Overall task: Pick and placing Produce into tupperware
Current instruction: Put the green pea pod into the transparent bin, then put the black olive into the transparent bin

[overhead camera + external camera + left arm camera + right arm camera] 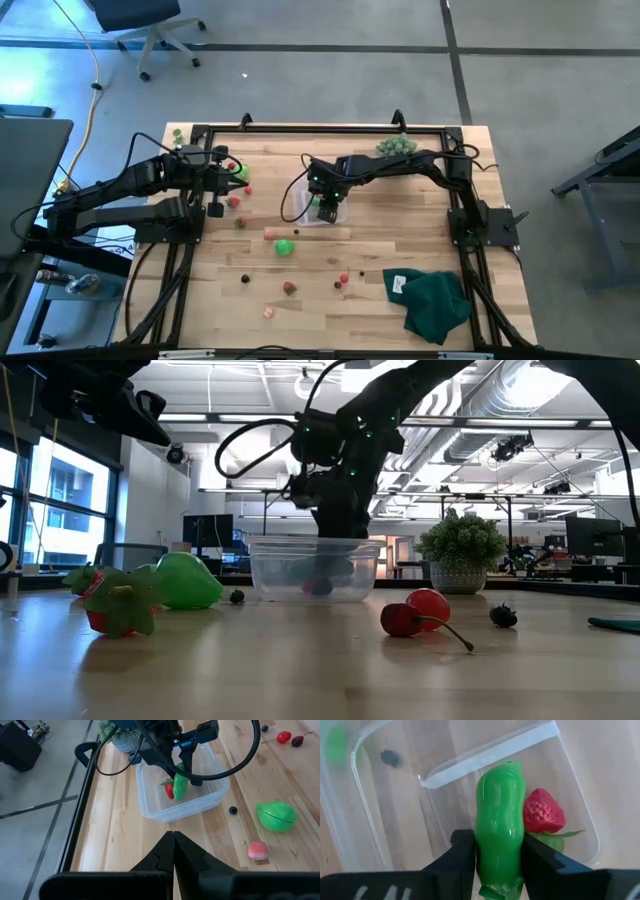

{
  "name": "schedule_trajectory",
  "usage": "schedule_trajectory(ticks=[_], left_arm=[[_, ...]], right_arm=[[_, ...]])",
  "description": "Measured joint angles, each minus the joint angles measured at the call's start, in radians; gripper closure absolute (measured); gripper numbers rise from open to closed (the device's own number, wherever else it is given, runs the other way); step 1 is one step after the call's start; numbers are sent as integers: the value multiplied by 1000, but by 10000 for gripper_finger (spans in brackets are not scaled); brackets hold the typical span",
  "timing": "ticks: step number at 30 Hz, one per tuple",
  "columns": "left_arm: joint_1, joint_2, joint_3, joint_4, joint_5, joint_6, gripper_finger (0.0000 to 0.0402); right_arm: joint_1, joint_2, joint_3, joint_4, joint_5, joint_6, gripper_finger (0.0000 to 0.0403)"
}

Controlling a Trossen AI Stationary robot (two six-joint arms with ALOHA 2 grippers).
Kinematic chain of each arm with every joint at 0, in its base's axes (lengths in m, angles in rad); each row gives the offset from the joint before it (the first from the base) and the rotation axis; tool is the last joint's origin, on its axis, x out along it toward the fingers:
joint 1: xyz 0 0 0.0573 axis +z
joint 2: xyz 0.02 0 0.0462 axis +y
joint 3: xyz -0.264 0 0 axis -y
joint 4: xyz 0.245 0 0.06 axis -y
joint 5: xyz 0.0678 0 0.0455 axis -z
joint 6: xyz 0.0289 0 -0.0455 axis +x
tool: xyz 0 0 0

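The right tool (498, 865) hangs directly over the small clear square plastic tupperware (300, 212), its 2 dark fingers (462, 857) clamped on either side of a bright green elongated plastic vegetable (499, 832) that points down into the container. Just beside the held piece, on the container's floor, lies a red toy strawberry with green leaves (543, 813); the left wrist view shows the same pair inside the tupperware (210, 795), the green vegetable (180, 785) against the strawberry (169, 789). In the low view the right tool (335, 510) dips below the tupperware's rim (262, 570), and a reddish shape shows through the clear wall. The left tool (173, 851) is raised over the left edge of the wooden desk (400, 250), well apart from the right tool, with its fingers pressed together and holding nothing. Between the 2 tools and nearer the desk's front lie loose pieces: a bright green rounded toy fruit (286, 247), a small pink piece (268, 233) just beside it, and a tiny dark berry (233, 810) close to the tupperware. More small red and dark bits (343, 279) are scattered toward the front of the desk. Beyond the right tool, at the far edge, sits a spiky grey-green bushy ball (396, 146), and a crumpled dark green cloth (435, 302) lies at the front right corner.
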Motion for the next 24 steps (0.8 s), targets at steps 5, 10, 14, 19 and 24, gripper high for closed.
schedule_trajectory(ticks=[5, 10, 14, 19, 24], left_arm=[[0, 0, 0, 0, 0, 0, 401], [0, 0, 0, 0, 0, 0, 401], [0, 0, 0, 0, 0, 0, 401], [0, 0, 0, 0, 0, 0, 401], [0, 0, 0, 0, 0, 0, 401]], right_arm=[[0, 0, 0, 1, 0, 0, 277], [0, 0, 0, 1, 3, -1, 246], [0, 0, 0, 5, 13, -7, 227], [0, 0, 0, 15, 14, -8, 220], [0, 0, 28, -11, 12, -8, 219]])
